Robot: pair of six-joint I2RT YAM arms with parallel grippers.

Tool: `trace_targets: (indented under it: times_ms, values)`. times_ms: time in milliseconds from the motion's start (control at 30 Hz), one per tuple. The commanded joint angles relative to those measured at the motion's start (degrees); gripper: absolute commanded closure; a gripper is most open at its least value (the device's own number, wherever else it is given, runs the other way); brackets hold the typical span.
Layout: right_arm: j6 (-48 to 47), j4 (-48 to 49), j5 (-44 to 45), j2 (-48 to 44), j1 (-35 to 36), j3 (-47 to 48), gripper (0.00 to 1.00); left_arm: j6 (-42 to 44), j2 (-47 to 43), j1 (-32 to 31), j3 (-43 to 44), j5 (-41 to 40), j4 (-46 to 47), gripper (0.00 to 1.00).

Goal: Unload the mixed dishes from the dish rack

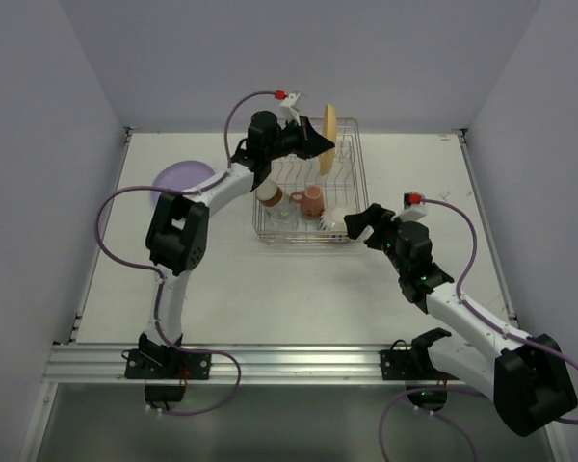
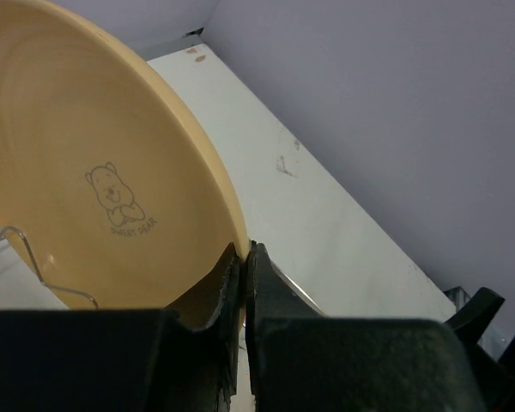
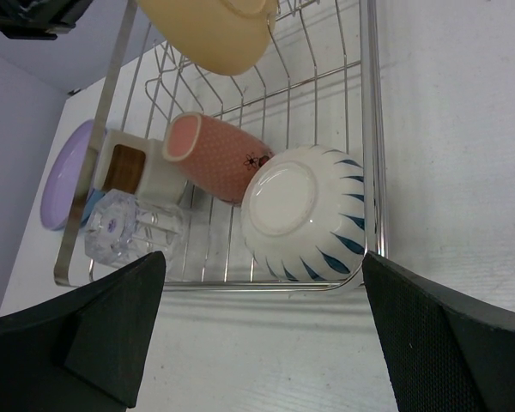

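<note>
Round yellow-orange plate clamped at its rim by the left hand.
It was held upright at the far end of the silver wire dish rack; the right hand (spread wide apart) was poised by a white blue-patterned cup.

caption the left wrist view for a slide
Left end effector shut on the rim of the yellow-orange plate.

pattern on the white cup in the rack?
White cup: dark blue petal-like strokes around its outside, plain white base. Clearest in right wrist view.
</note>
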Motion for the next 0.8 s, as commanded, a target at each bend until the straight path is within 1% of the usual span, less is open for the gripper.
trace_targets:
  times_ms: [0, 167, 267, 300, 333, 433, 467, 567, 600, 667, 700, 767]
  values:
    - [0.1, 0.0, -0.1, 0.4, 0.0, 2.5, 0.01, -9.1, -6.4, 2.9, -1.9, 7.1, 15.6, 1.00]
    - [0.0, 0.1, -0.5, 0.6, 0.0, 2.6, 0.01, -15.5, -7.2, 5.5, -3.2, 11.0, 22.2, 1.00]
    - [-0.1, 0.2, -0.6, 0.9, 0.0, 2.7, 0.01, -21.7, -8.0, 6.9, -5.6, 13.2, 30.1, 1.00]
    - [0.0, 0.2, -0.7, 0.8, 0.0, 2.7, 0.01, -23.4, -8.2, 7.2, -6.9, 13.8, 34.4, 1.00]
    - [-0.1, 0.2, -0.7, 0.8, 0.0, 2.8, 0.01, -26.6, -8.3, 7.7, -7.3, 14.6, 36.2, 1.00]
    - [-0.3, 0.2, -0.9, 1.1, 0.0, 2.8, 0.01, -28.5, -10.5, 9.1, -8.5, 15.6, 38.5, 1.00]
    - [-0.3, 0.2, -0.9, 1.0, 0.0, 2.8, 0.01, -27.9, -11.4, 9.2, -9.0, 15.6, 38.1, 1.00]
    - [-0.4, 0.2, -1.1, 1.3, 0.0, 2.9, 0.01, -21.0, -15.3, 9.4, -11.1, 14.5, 30.8, 1.00]
    - [-0.4, 0.2, -1.1, 1.2, 0.0, 2.9, 0.01, -16.1, -16.2, 9.4, -12.0, 13.3, 25.2, 1.00]
    - [-0.3, 0.1, -1.3, 1.2, 0.0, 2.9, 0.01, -11.6, -19.5, 9.4, -14.4, 11.8, 20.5, 1.00]
    - [-0.5, 0.1, -1.3, 1.3, 0.0, 3.0, 0.01, -7.6, -20.7, 9.4, -15.7, 9.6, 17.2, 1.00]
    - [-0.6, 0.1, -1.3, 1.3, 0.0, 3.0, 0.01, -3.9, -24.9, 9.5, -18.3, 6.9, 14.4, 1.00]
